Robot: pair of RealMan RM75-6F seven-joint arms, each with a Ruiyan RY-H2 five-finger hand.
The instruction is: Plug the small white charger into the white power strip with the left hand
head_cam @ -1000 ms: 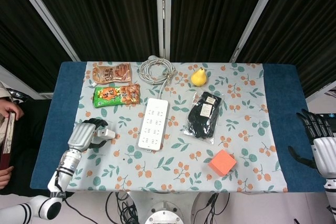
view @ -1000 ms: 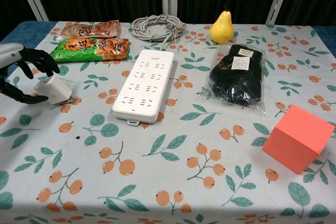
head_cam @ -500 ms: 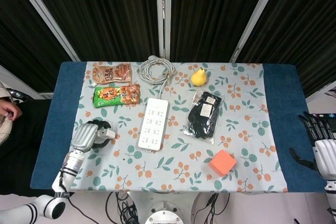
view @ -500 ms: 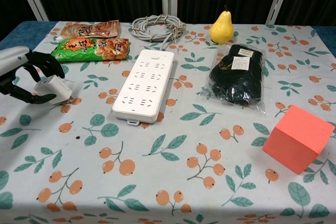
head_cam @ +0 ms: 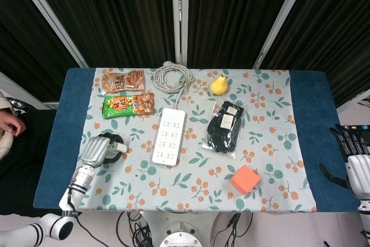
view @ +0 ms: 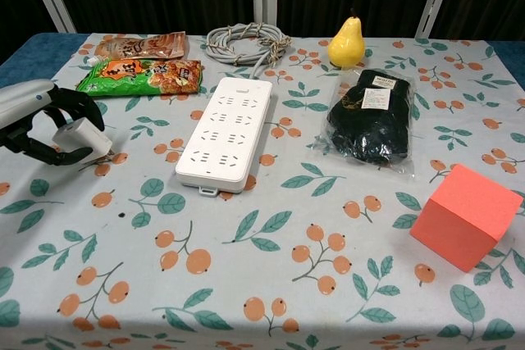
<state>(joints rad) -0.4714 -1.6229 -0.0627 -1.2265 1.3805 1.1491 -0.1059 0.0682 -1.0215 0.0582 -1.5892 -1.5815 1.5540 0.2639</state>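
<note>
From overhead, the left hand [head_cam: 99,150] is wrapped round the small white plastic charger [head_cam: 115,148], left of the long white power strip [head_cam: 169,136]; the right hand [head_cam: 354,163] hangs spread, holding nothing. Chest cam: the charger [view: 80,138] looks light, rigid and slick, so I'd squeeze its flat sides.

At the left edge, the left hand [view: 45,120] curls its dark fingers [view: 82,111] around the small white charger [view: 80,137], gripping it just above the floral tablecloth [view: 271,284]. The white power strip [view: 227,131] lies flat to its right, well apart, its grey cable [view: 244,42] coiled behind. 2 snack packets [view: 141,75] sit beyond the hand. A pear [view: 346,42], a bagged black item [view: 371,115] and an orange block [view: 466,215] lie further right.
</note>
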